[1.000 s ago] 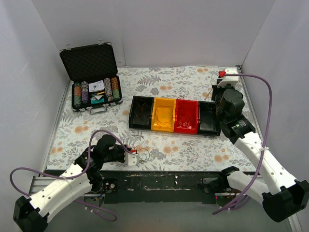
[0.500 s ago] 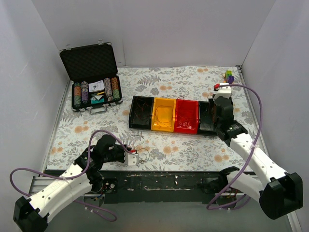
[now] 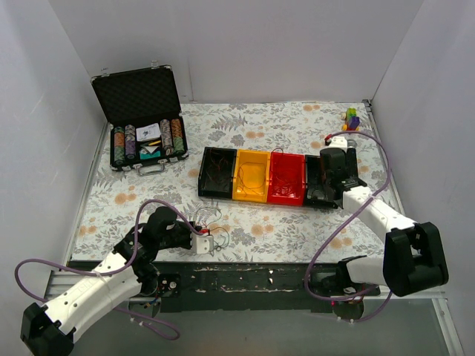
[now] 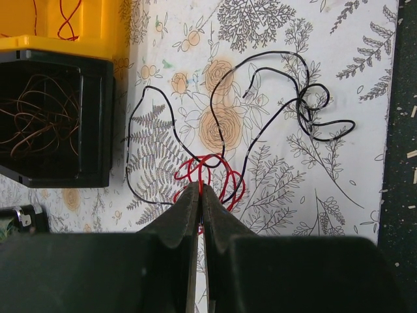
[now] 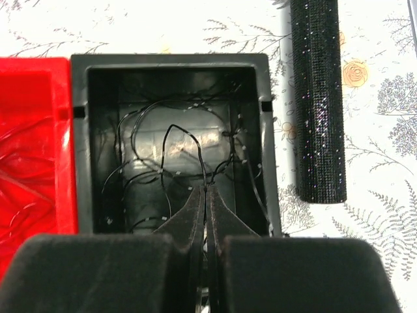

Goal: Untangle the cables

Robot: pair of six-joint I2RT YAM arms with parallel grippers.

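Observation:
The cables (image 3: pixel 213 221) lie loose on the floral mat near the front left. In the left wrist view a red cable (image 4: pixel 225 175) lies in small loops tangled with long black cables (image 4: pixel 287 98). My left gripper (image 4: pixel 200 189) is shut on the red loops, low over the mat. My right gripper (image 5: pixel 207 189) is shut on a thin black cable (image 5: pixel 171 140) and hangs inside the right-hand black bin (image 5: pixel 172 62), where more black wires lie.
Black (image 3: pixel 217 172), yellow (image 3: pixel 251 176), red (image 3: pixel 286 178) and black (image 3: pixel 313 167) bins stand in a row mid-table. An open poker-chip case (image 3: pixel 145 144) is at the back left and a small coloured toy (image 3: pixel 351 117) at the back right. A black glittery cylinder (image 5: pixel 317 98) lies right of the bin.
The right arm has folded in and come down over the right-hand black bin, uncovering the coloured toy. The left arm and its red cable have not moved.

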